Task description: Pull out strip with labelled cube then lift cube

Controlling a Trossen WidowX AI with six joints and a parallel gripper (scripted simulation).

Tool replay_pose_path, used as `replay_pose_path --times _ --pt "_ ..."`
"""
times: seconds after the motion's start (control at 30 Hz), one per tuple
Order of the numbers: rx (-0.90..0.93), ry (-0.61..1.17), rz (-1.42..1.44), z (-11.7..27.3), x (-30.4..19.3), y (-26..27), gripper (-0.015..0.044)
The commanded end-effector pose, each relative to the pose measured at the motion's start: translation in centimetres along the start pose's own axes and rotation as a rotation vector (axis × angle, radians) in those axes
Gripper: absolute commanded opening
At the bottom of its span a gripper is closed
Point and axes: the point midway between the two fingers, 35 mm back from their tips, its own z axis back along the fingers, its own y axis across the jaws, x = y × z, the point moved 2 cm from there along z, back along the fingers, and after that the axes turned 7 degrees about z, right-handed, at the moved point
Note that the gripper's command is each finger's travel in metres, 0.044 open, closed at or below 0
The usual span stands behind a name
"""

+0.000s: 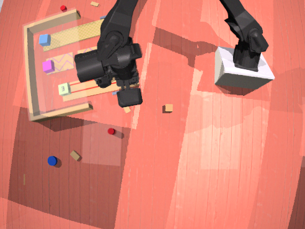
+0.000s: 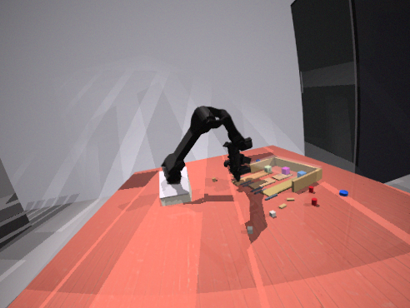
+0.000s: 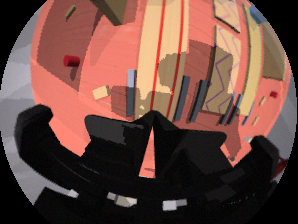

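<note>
The pale green cube [image 1: 64, 89] [image 2: 267, 169] bears a dark number and sits at the far end of the strip with red lines [image 1: 93, 90] [image 3: 147, 50], which looks unbroken where visible. The purple zigzag strip [image 1: 68, 63] [image 3: 227, 55] is in two pieces with a gap; the magenta cube [image 1: 48, 66] [image 2: 285, 171] is at its far end. The blue cube [image 1: 44, 40] [image 2: 301, 173] is at the far end of the hatched strip [image 1: 74, 34] [image 2: 281, 187]. My gripper [image 2: 237, 179] [image 3: 153, 113] is shut and empty, its tips over the near end of the red-lined strip. Whether they touch it is unclear.
A wooden frame [image 1: 83, 107] [image 2: 308, 180] surrounds the far ends. Grey-blue bars [image 3: 131, 92] [image 3: 182, 100] flank the red-lined strip. Around lie wooden blocks [image 1: 168, 108] [image 1: 75, 155] [image 3: 101, 92], a red cylinder [image 1: 111, 131] [image 3: 71, 61], a blue disc [image 1: 52, 161] and a white cube [image 2: 272, 214].
</note>
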Motion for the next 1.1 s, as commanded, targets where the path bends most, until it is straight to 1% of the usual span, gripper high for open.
replay_pose_path --times 0.0,1.07 --pt "0.0 0.021 0.009 -0.4 -1.2 0.2 0.0" --pt "0.001 0.023 0.012 -0.3 -6.0 0.7 0.0"
